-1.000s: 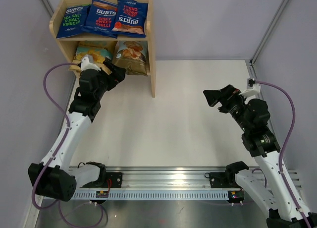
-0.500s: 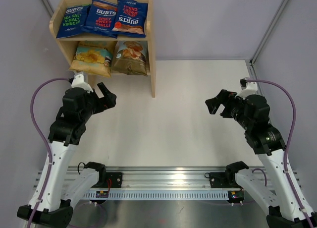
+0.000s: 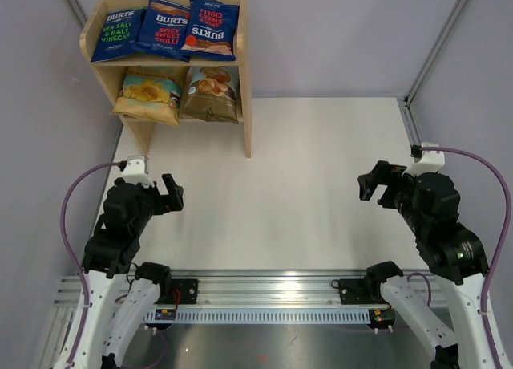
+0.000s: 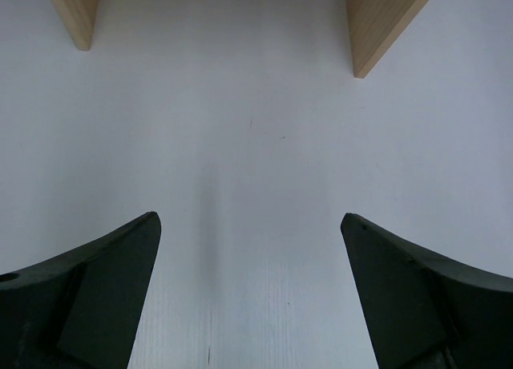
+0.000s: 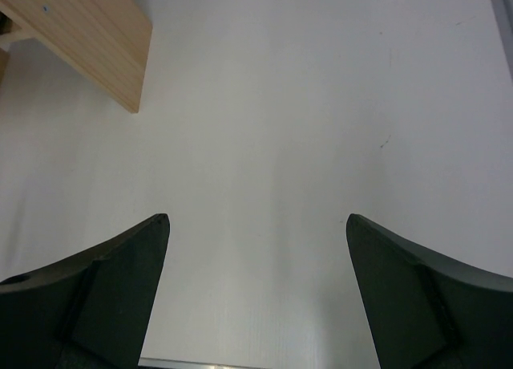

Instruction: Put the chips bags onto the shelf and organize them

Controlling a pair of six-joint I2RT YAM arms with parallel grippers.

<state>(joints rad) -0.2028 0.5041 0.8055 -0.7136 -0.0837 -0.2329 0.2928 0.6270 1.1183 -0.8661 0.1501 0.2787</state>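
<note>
task appears done: all five chips bags point(image 3: 164, 28) sit on the shelf point(image 3: 244, 104) at 11 o'clock, three on top, two below. left gripper point(image 3: 170, 194) and right gripper point(image 3: 375, 181): jaws spread wide, holding nothing.

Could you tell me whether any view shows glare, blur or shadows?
Top external: sharp, glare only on the metal rail. Left wrist: faint shadow streak on the table inside the left pincer. Right wrist: soft shadows on the table, right pincer very dark.
</note>
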